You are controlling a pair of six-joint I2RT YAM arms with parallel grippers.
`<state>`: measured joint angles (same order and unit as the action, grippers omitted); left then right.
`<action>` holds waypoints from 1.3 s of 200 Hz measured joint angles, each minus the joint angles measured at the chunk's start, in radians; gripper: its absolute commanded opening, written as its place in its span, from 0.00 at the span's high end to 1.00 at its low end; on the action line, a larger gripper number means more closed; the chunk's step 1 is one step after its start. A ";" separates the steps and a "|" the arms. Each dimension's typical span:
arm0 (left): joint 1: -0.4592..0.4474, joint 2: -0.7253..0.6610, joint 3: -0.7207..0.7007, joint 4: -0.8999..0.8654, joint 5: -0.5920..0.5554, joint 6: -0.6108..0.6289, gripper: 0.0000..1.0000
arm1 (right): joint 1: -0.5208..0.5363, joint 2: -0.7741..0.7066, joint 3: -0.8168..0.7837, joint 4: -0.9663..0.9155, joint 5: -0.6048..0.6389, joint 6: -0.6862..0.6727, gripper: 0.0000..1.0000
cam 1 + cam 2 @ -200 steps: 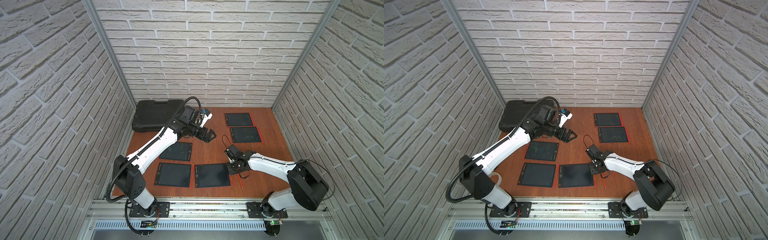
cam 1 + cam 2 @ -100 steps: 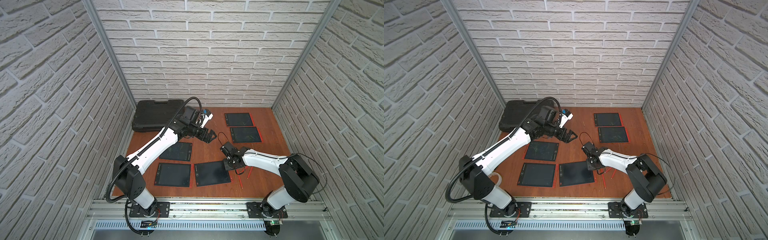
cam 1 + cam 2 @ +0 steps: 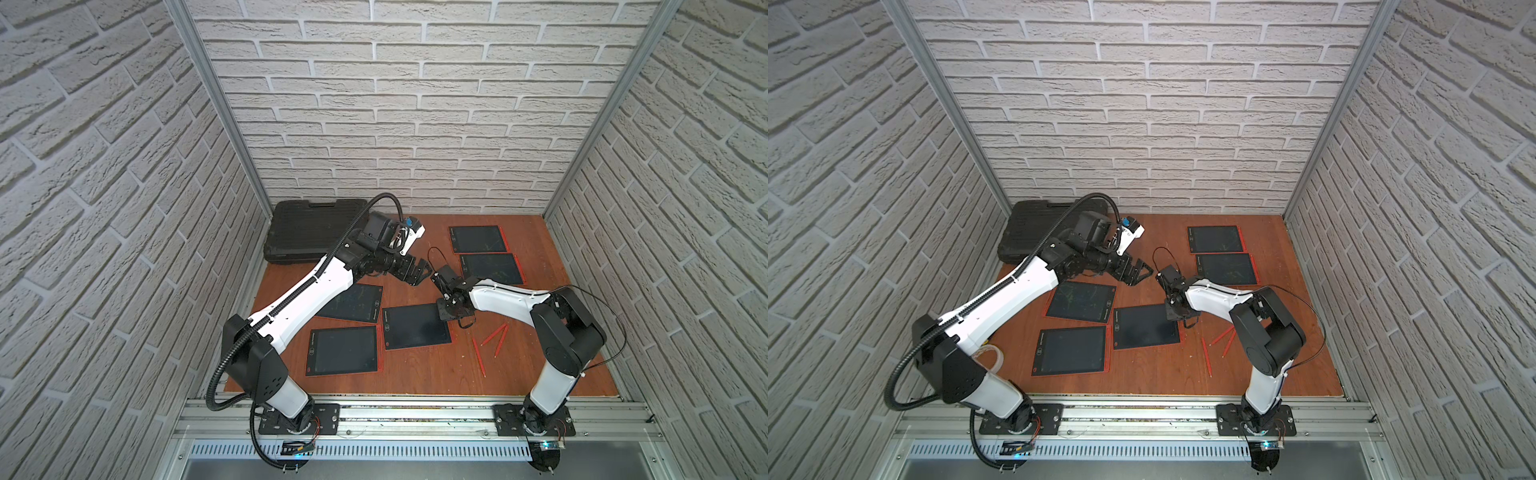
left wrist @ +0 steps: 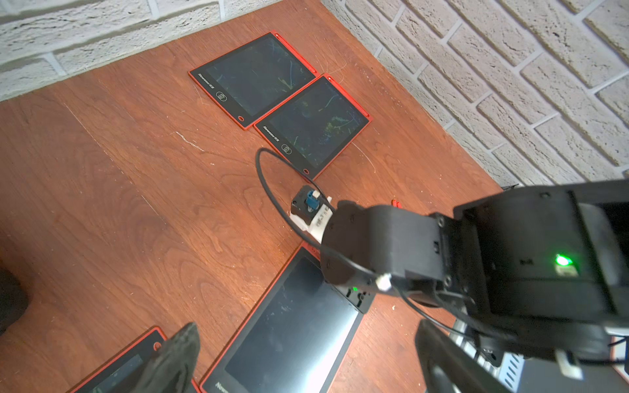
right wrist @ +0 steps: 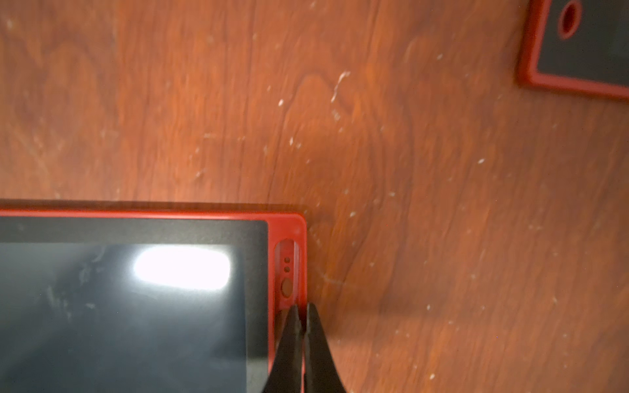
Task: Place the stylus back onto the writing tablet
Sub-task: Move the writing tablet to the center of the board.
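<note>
The writing tablet [image 3: 415, 326] [image 3: 1144, 326] is black with a red frame and lies slightly turned at the table's middle. My right gripper [image 3: 443, 315] [image 3: 1170, 313] stands at its far right corner. In the right wrist view the right gripper [image 5: 302, 313] is shut, with the tablet's [image 5: 136, 306] thin red rim beside the empty stylus slot [image 5: 287, 272] between its tips. Three red styluses [image 3: 478, 357] [image 3: 493, 329] [image 3: 501, 341] lie loose on the wood to the tablet's right. My left gripper [image 3: 424, 272] [image 4: 306, 360] hovers wide open and empty behind the tablet.
Two more tablets [image 3: 478, 239] [image 3: 490, 268] lie at the back right, and two others [image 3: 353, 303] [image 3: 343, 351] at the left under my left arm. A black case [image 3: 311, 232] sits in the back left corner. Brick walls close three sides.
My right gripper closed and moved back and left, taking the tablet's far right corner with it, so the tablet has turned. The left arm has barely moved.
</note>
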<state>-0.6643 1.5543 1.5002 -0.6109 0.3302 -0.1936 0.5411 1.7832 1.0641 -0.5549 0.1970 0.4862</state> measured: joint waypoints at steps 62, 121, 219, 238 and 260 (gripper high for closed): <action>0.000 -0.005 0.000 0.000 -0.005 0.000 0.02 | -0.069 0.026 0.037 -0.002 -0.013 -0.076 0.90; 0.000 -0.005 0.000 0.000 -0.004 0.000 0.02 | -0.074 -0.042 -0.003 -0.005 -0.039 -0.114 0.82; -0.027 -0.005 0.000 -0.028 0.010 0.019 0.02 | -0.040 -0.412 -0.286 -0.117 -0.031 0.006 0.82; -0.040 -0.010 -0.011 -0.032 0.025 0.026 0.02 | -0.025 -0.461 -0.335 -0.145 -0.024 0.038 0.83; -0.051 -0.027 -0.058 -0.026 0.037 0.034 0.02 | -0.007 -0.503 -0.373 -0.175 -0.018 0.070 0.86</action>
<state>-0.7155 1.5269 1.4425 -0.6365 0.3676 -0.1596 0.5339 1.2804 0.6907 -0.7303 0.1787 0.5560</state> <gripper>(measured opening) 0.983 0.150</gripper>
